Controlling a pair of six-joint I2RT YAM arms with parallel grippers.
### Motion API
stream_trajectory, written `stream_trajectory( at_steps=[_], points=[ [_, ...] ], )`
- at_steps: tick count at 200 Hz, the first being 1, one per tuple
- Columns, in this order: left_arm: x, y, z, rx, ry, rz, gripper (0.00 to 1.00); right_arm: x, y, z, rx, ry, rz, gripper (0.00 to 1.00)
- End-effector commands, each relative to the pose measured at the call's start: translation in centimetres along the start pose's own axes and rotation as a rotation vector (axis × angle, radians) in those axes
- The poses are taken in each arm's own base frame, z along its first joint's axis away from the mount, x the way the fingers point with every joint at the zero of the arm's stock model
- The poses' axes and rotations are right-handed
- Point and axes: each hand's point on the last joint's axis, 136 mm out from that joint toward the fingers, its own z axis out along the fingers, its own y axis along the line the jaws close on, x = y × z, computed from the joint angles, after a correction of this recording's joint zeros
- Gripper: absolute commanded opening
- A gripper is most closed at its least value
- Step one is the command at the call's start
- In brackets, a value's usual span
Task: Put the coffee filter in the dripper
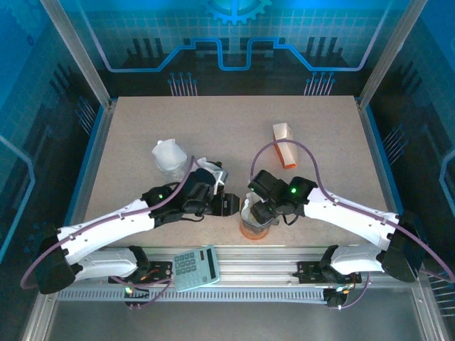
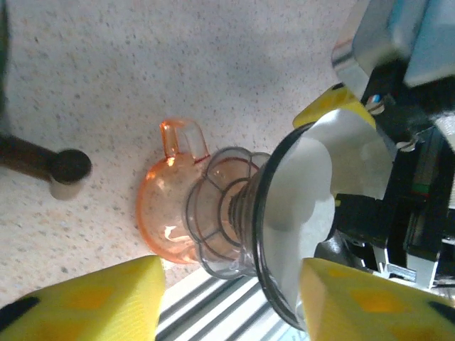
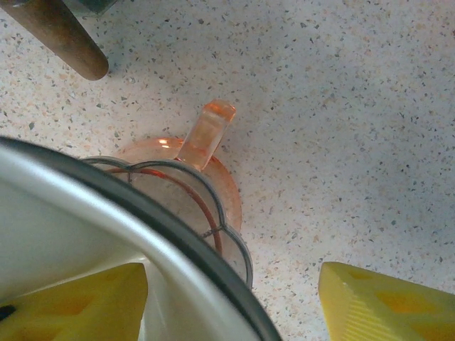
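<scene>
- White paper filter (image 2: 306, 192) lines the clear cone of the dripper (image 2: 227, 213), so I judge the placing done.
- What is left, I think, is to check that it lies flat and then back away.
- Dripper stands on an orange cup on the table (image 2: 213, 57), near the front edge between my arms.
- Its long axis is upright: mouth up, filter tip down.
- My left pincer (image 2: 231, 273) is spread apart beside the rim, grasping nothing.
- My right pincer (image 3: 233, 277) is spread likewise, empty.

Glossy clear greyish plastic dripper (image 2: 167, 220)
</scene>
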Motion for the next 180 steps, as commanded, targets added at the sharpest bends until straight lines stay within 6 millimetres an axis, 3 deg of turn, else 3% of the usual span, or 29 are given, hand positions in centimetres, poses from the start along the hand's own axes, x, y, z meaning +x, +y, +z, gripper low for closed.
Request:
stream_trajectory(
  at_steps=[1,26,64,114,146,180],
  points=[
    [-0.7,-1.9,-0.7,0.098,-0.018,0.058,0.7,0.1,-0.3,0.4,0.01,0.01,-0.021,0.66],
    [-1.1,-2.5,-0.7,0.109,-0.016,0.088,0.76,-0.1,-0.3,0.3,0.012,0.005,-0.031,0.67],
    [-1.0,-3.2,0.1,0.134,0.007,0.107,0.52,-0.2,-0.1,0.3,0.0,0.001,-0.033,0.67],
    [-1.3,-4.4,0.2,0.19,-0.001,0.135,0.52,-0.5,0.0,-0.2,-0.012,-0.018,-0.032,0.68],
    [-1.5,-4.9,0.7,0.201,0.005,0.14,0.39,-0.5,0.0,-0.3,-0.011,-0.016,-0.031,0.68],
    [-1.4,-4.3,1.6,0.157,0.028,0.131,0.33,-0.5,-0.2,-0.2,-0.005,-0.015,-0.022,0.68]
  ],
)
